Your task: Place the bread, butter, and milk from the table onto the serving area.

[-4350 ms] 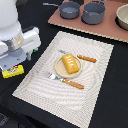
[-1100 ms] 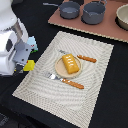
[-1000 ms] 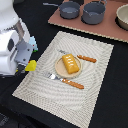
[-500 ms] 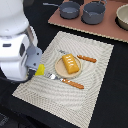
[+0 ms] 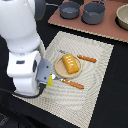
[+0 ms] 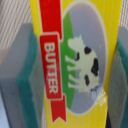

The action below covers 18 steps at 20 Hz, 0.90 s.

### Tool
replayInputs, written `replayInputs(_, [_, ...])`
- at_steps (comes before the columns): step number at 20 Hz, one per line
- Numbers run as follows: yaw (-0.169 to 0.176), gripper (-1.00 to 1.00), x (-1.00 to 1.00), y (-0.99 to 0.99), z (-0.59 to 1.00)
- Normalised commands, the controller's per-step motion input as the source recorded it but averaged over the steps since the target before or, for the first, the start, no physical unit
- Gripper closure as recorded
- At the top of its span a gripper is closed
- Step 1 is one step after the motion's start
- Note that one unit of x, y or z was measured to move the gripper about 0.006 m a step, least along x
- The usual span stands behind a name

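One item is in hand: the flat yellow rectangular butter box (image 6: 75, 60), with its red "BUTTER" banner and cow picture, sits clamped between the gripper's (image 5: 49, 80) teal-padded fingers (image 6: 27, 95), pads on its two long sides. Box fills the wrist view, so nothing under it shows there.

Landmark = round tan plate (image 5: 59, 74). In the exterior view the gripper and a sliver of yellow box hang just beside the plate on that view's left, over the beige striped woven placemat (image 5: 95, 95) near its left edge. Height above the mat: can't tell.

Golden-orange scored bread loaf (image 5: 71, 64) lies on the plate. Wood-handled fork (image 5: 73, 84) sits just below the plate, a second wood-handled utensil (image 5: 86, 58) just to its right.

Key relation: butter is directly in the gripper, long axis running along the gap between the pads, mat beneath. My read: next is further across the mat, toward the exterior view's lower right, then release, keeping left of the plate and fork.

White-and-blue milk carton: not in view.
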Motion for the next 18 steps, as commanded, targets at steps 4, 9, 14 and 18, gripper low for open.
replayInputs(4, [-0.029, 1.0, 1.0, -0.18, -0.02])
replayInputs(9, [-0.063, -1.0, 0.68, 0.0, 0.52])
replayInputs(14, [-0.078, -1.0, 0.24, 0.08, 0.97])
replayInputs(18, [-0.081, -1.0, -0.16, 0.33, 0.79])
